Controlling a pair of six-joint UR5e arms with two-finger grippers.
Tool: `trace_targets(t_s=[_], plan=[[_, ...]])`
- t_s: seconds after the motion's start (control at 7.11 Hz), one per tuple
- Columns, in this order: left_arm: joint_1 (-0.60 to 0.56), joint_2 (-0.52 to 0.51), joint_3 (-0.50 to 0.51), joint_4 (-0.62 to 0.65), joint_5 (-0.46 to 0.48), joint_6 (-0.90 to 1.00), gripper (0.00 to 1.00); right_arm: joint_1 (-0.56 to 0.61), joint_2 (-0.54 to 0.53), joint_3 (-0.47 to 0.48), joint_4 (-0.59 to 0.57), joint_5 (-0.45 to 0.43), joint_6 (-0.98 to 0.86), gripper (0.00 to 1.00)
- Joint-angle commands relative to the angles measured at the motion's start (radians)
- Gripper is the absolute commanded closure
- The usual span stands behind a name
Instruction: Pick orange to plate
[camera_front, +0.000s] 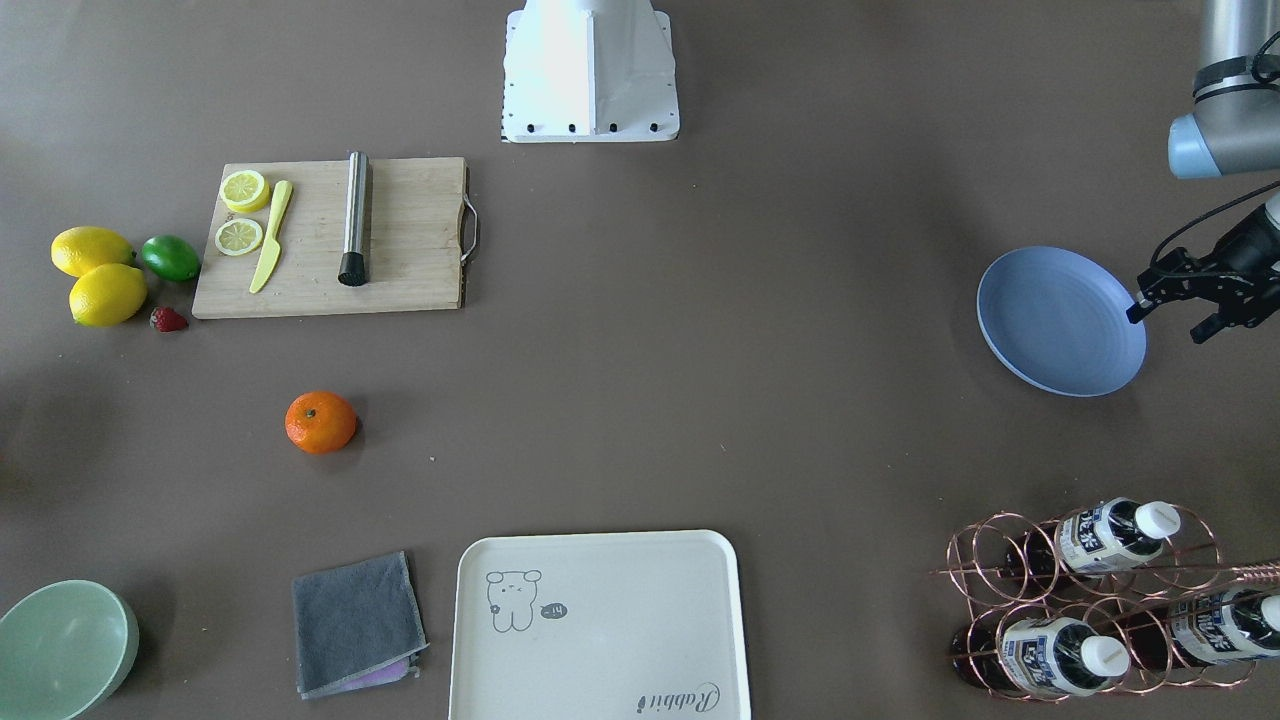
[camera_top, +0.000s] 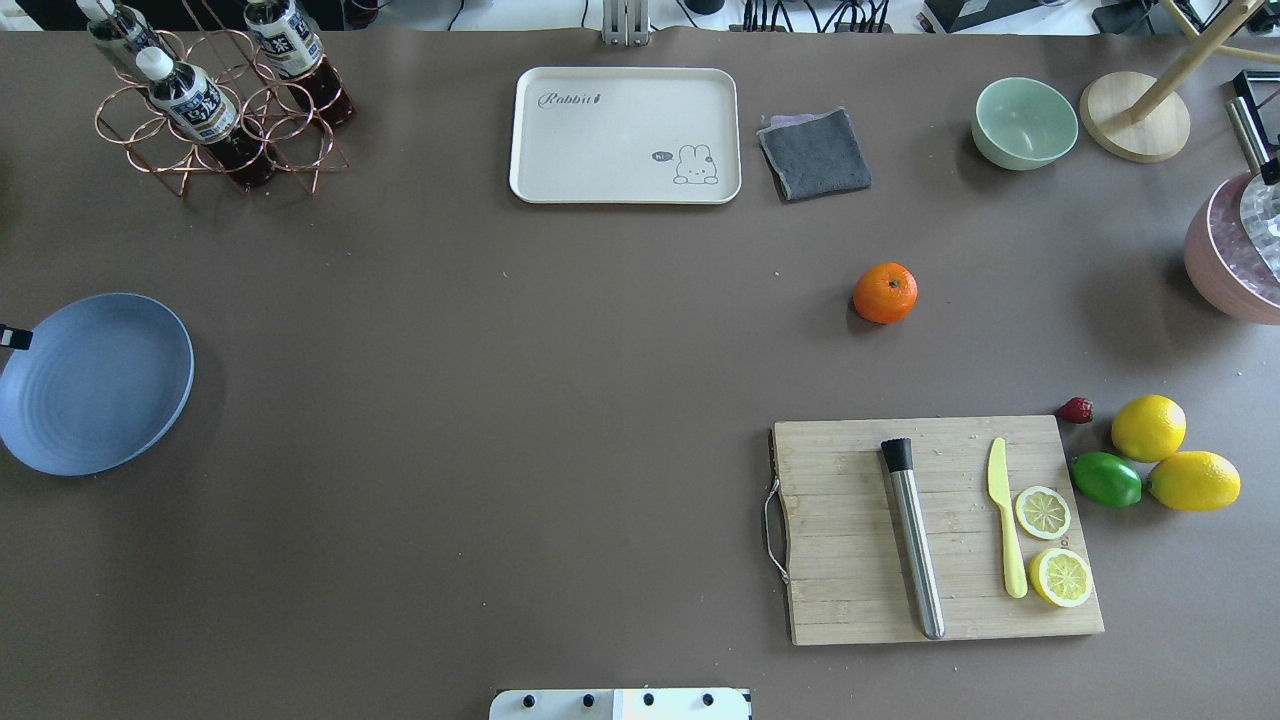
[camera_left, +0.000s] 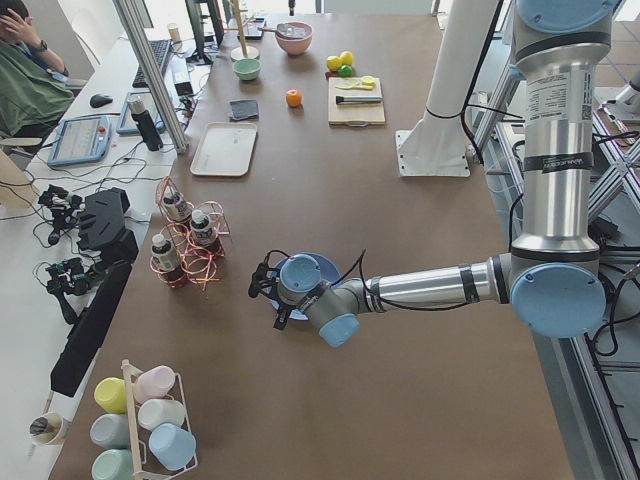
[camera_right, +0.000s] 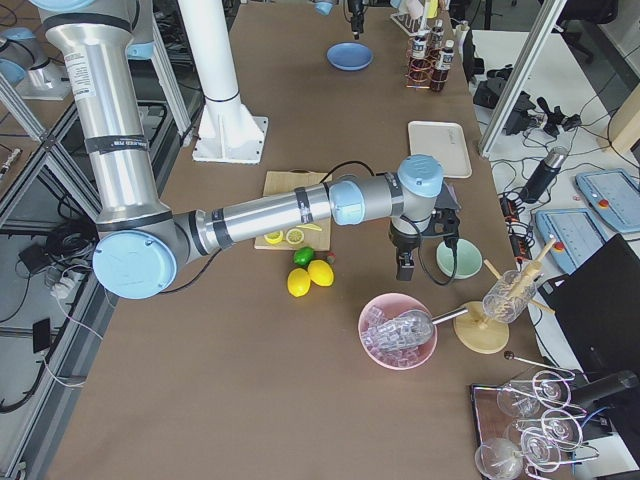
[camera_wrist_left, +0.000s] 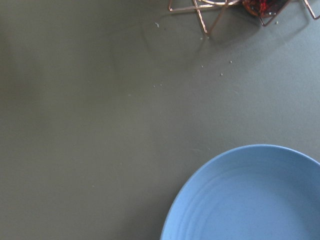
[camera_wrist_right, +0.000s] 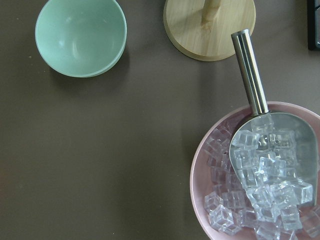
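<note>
Left tool (camera_front: 1168, 325), fingers apart, hangs at the round blue-lavender plate (camera_front: 1060, 320)'s rim, and far across the brown bench (camera_front: 700, 350) lies the small round bright-orange fruit (camera_front: 320, 422), probably light, firm and roll-prone, best gripped across its middle, while the right tool (camera_right: 405, 268) is open too.

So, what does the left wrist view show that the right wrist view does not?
Only the left wrist view shows the plate and the feet of the copper bottle rack. Only the right wrist view shows the pale green bowl, the round wooden base, and the pink bowl of ice cubes with a metal scoop. Both look down on the brown table; neither shows the orange.
</note>
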Motion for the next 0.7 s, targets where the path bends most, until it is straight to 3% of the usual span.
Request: trace_targets(t_s=[0.0, 0.56], plan=[[0.026, 0.008, 0.024, -0.009, 0.005, -0.002, 0.02, -0.027, 0.025, 0.003, 0.0, -0.001, 0.032, 0.0], [0.066, 0.011, 0.039, -0.01, 0.0, 0.002, 0.02, -0.04, 0.033, 0.003, 0.0, -0.001, 0.032, 0.0]])
